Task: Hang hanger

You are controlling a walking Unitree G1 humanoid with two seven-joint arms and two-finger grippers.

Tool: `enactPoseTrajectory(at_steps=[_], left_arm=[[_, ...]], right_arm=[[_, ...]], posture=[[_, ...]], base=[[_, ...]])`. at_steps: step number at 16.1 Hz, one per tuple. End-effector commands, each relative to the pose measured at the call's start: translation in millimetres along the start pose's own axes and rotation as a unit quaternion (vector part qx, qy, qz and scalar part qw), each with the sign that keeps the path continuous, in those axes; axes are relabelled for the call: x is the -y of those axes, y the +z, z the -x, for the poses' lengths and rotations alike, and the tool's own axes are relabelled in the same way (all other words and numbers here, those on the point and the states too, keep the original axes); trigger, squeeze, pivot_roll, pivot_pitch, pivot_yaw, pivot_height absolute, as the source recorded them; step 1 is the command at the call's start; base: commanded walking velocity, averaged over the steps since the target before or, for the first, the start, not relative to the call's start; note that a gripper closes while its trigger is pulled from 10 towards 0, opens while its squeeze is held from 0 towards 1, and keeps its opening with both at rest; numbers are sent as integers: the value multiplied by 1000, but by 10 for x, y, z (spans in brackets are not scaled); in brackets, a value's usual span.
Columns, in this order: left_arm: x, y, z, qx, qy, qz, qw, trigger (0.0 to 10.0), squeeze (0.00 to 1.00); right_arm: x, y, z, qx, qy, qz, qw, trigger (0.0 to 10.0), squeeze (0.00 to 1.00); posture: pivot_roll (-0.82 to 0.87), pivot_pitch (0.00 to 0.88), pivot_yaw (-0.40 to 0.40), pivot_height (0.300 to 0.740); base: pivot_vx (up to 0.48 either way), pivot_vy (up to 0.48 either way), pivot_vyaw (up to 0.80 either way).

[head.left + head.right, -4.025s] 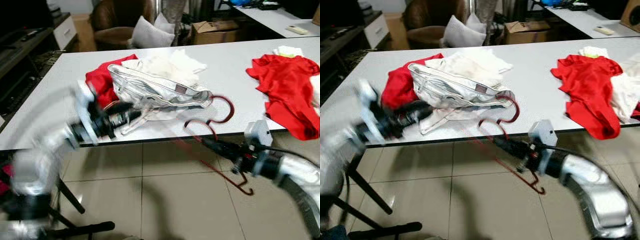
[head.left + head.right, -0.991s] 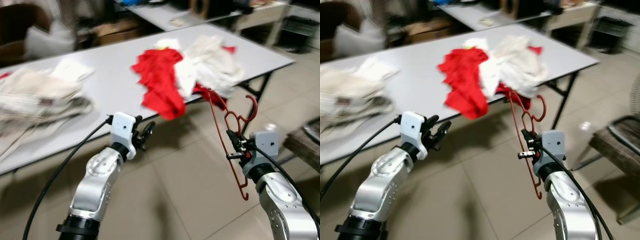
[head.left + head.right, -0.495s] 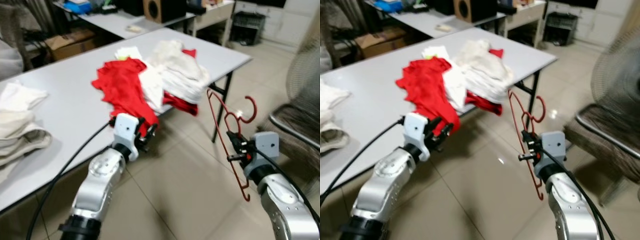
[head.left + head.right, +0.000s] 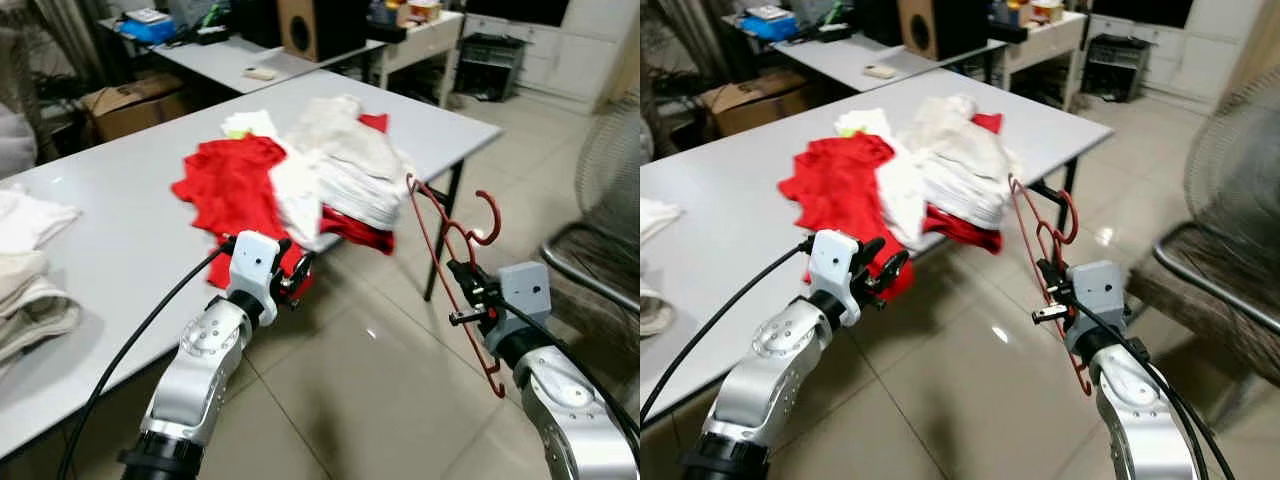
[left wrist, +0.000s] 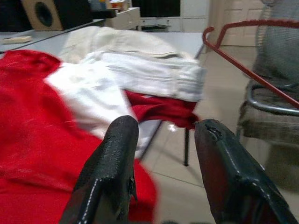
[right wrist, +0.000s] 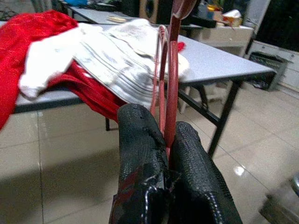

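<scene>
The red hanger (image 4: 455,262) hangs in the air over the tiled floor (image 4: 350,400), out at about four o'clock from the heap of clothes, its hook (image 4: 487,215) up and just beyond the surface's corner. The right pincer (image 4: 462,293) is pressed together on its thin wire, seen up close in the right wrist view (image 6: 168,98). The left pincer (image 5: 163,154) is spread with nothing between its fingers, held at the near edge of the grey surface (image 4: 120,210), just short of the red garment (image 4: 235,185). White folded clothes (image 4: 345,165) lie at two o'clock from it.
</scene>
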State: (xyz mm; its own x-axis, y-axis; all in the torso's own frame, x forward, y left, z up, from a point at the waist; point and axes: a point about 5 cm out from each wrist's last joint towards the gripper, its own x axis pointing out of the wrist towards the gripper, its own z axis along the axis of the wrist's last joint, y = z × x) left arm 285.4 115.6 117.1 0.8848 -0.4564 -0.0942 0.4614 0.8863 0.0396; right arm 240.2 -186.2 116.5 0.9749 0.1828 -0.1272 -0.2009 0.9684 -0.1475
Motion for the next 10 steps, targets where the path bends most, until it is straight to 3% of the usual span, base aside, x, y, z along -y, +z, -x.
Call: enactPoseTrajectory(at_steps=[1,4,7,10], left_arm=[[-83,-15,30,-8,12,-9,1000,10000,0],[-83,-15,30,-8,12,-9,1000,10000,0],[-53,-109,26,-34,1,-34,999,10000,0],[-78,-239,68,-79,-3,-59,995,10000,0]], right_arm=[[-54,50,-21,13,12,-1,1000,10000,0],[-54,50,-21,13,12,-1,1000,10000,0],[13,43,34,15,10,1,1000,10000,0],[30,30,51,14,10,2,1000,10000,0]], posture=[[-184,0,58,719],[-184,0,58,719],[-198,0,63,719],[-200,0,65,719]], base=[[398,0,0],[398,0,0],[398,0,0],[0,0,0]])
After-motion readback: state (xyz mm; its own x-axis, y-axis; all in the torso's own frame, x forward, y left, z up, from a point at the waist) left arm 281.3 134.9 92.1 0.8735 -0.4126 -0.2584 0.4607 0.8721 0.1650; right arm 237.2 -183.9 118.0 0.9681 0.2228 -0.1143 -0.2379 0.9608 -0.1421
